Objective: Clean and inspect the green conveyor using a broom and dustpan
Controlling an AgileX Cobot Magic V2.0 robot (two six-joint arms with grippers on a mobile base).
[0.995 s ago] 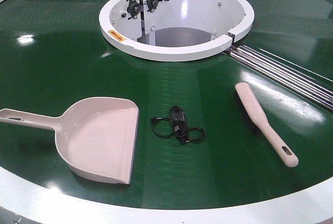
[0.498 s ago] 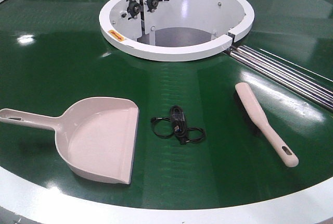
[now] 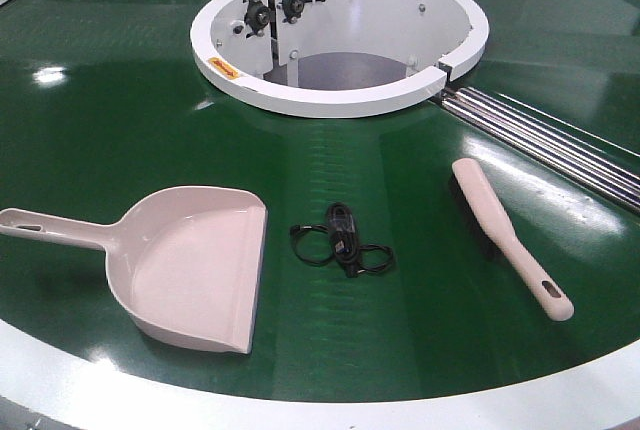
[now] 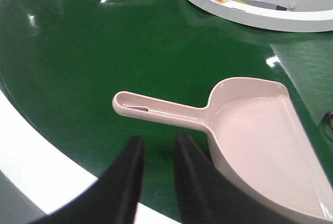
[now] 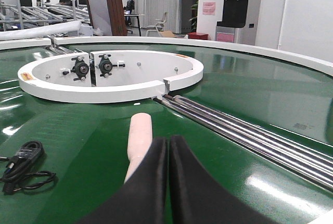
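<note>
Fingers (image 4: 130,177) of left gripper (image 4: 158,141) parted, gripping nothing; right gripper (image 5: 168,141) clenched on nothing. Glossy dark-green conveyor belt (image 3: 120,130) carries pale pink plastic scoop dustpan (image 3: 190,265) at its near-left rim, slim pale pink plastic broom (image 3: 490,212) near right by steel rails (image 3: 540,145), 1 black coiled cable (image 3: 342,242) between them.

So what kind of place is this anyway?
Probably a factory floor or industrial lab: a large ring-shaped green conveyor with metal rails, plus storage racks and an office chair behind it.
</note>
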